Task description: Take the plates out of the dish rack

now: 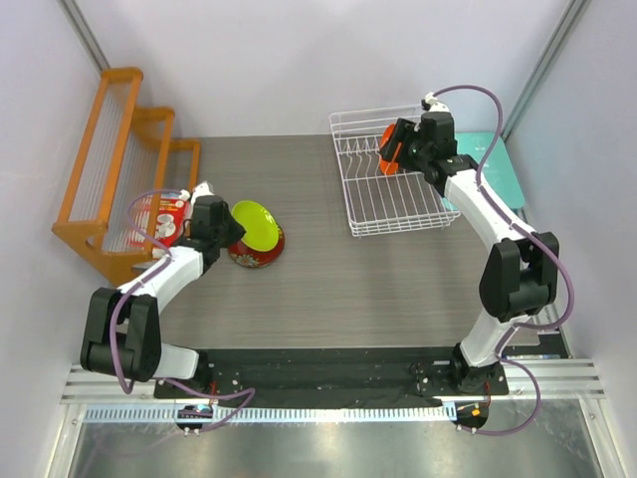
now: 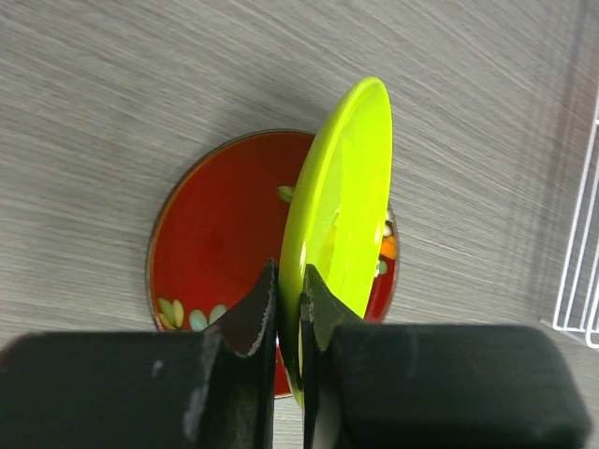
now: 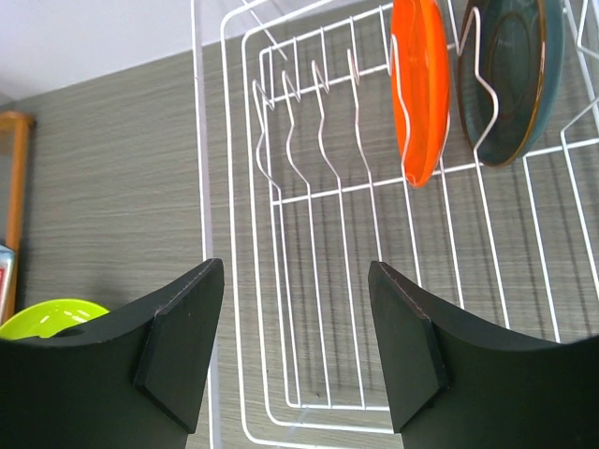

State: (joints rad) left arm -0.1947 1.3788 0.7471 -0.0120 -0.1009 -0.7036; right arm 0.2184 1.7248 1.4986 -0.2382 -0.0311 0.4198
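Overhead view: the dish rack (image 1: 388,204) sits on the table (image 1: 318,289). Well to its left, my left gripper (image 1: 231,231) holds the lime-green plate (image 1: 257,223) over the red plate (image 1: 261,255). My right gripper (image 1: 403,149) hovers above the rack's far end, where the orange plate (image 1: 387,157) stands.

Left wrist view: my fingers (image 2: 262,309) are clamped on the lime-green plate's rim. It hangs tilted on edge above the flat red plate, left of the rack. I should level and centre it before letting go.

Right wrist view: my fingers (image 3: 187,327) are spread apart, empty, above the rack. The orange plate stands upright between dividers (image 3: 323,103), with a dark teal plate (image 3: 513,75) in the next slot. I should straddle the orange rim, clear of the wires, and lift straight up.
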